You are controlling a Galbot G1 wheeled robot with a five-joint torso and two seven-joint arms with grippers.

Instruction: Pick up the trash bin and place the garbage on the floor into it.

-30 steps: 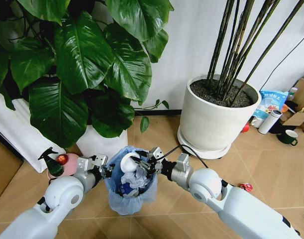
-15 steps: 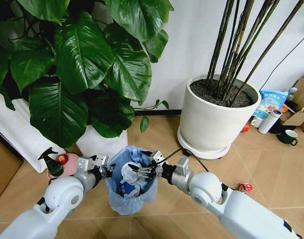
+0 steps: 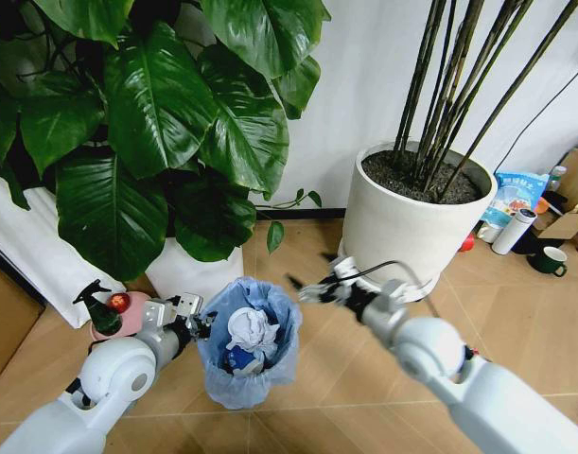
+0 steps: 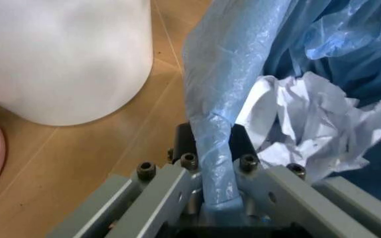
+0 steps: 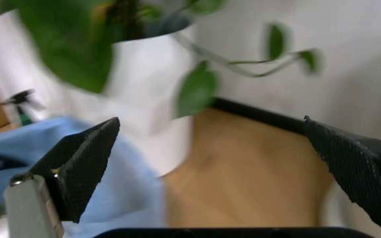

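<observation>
The trash bin (image 3: 270, 364), lined with a crinkly light-blue bag, hangs just above the floor (image 3: 345, 416). My left gripper (image 3: 201, 326) is shut on its near-left rim; in the left wrist view the fingers (image 4: 177, 171) pinch the bag-covered rim (image 4: 214, 119). Garbage lies inside the bin: crumpled white paper (image 3: 252, 329) (image 4: 309, 124) and a blue-white wrapper (image 3: 236, 359). My right gripper (image 3: 312, 281) is beside the bin's right rim, clear of it. It is open with nothing between its black fingers (image 5: 78, 163), and the blue bag (image 5: 124, 198) lies lower down, to its left.
A large white pot (image 3: 411, 227) of dark stems stands at the back right. A white pot (image 3: 189, 274) with a big-leafed plant stands behind the bin. A spray bottle (image 3: 99, 307) and a pink object (image 3: 134, 305) sit at the left. A mug (image 3: 553, 258) and bottles stand at the far right.
My right gripper has pulled out of the bin's mouth and swung right, now open and empty. The crumpled white paper it carried now lies in the bin. The left gripper keeps its hold.
</observation>
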